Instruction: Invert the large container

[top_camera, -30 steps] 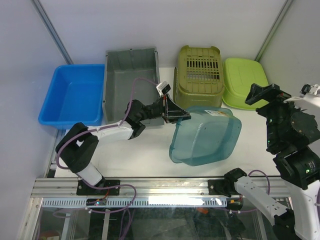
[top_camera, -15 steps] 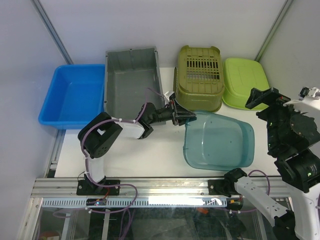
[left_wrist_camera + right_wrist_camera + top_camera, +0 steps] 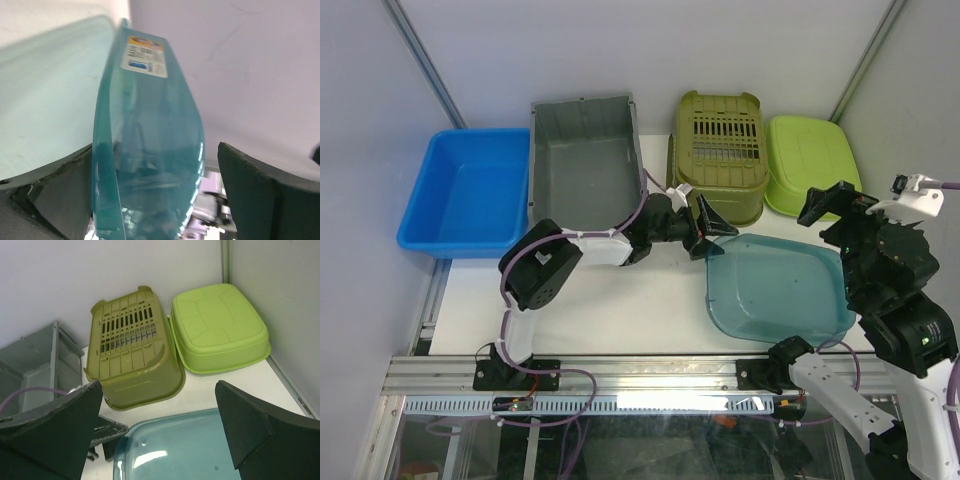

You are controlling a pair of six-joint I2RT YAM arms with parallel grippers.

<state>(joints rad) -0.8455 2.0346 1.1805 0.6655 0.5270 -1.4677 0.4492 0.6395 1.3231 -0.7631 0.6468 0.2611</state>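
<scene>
Left wrist view: the translucent teal plastic container (image 3: 150, 150) runs off the bottom edge, print on its sticker label (image 3: 146, 56) too blurred to read. Right wrist view crops its near half away.

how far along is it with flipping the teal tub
Nearly done, it seems: the teal tub is still coming down onto the table, apparently bottom up. In hand: the left tool is at its rim, jaws open around the edge. Left: get the tub down flat and draw that tool clear. The right tool is open and holds nothing.
</scene>
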